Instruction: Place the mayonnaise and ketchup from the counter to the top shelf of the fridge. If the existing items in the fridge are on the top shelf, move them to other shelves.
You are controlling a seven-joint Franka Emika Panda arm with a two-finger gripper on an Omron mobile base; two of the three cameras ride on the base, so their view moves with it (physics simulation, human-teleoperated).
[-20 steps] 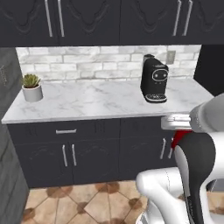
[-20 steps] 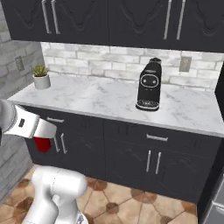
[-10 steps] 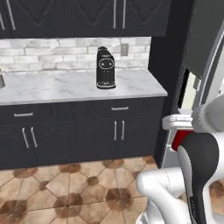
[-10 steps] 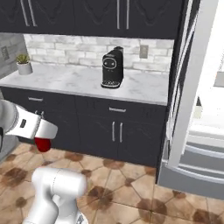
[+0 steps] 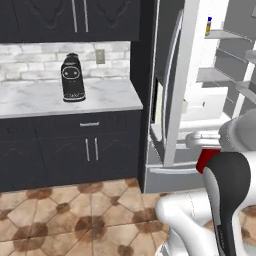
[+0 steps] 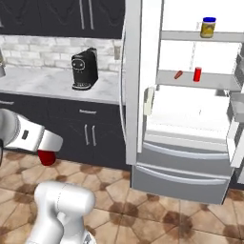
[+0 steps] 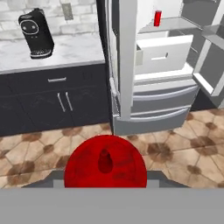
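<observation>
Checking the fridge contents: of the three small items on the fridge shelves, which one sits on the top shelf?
The mayonnaise, pale yellow with a blue cap, stands alone on the top shelf; the red can and orange-red oval item sit one shelf lower.

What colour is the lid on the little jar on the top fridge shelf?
Blue, on the small pale yellow jar; the right base view shows it best.

A glossy white, rounded tubular robot arm (image 6: pixel 57 209) — bulbous links, one dark charcoal joint band (image 5: pixel 227 195) at four o'clock, a small dark mark (image 6: pixel 25 135) on the wrist housing.
</observation>
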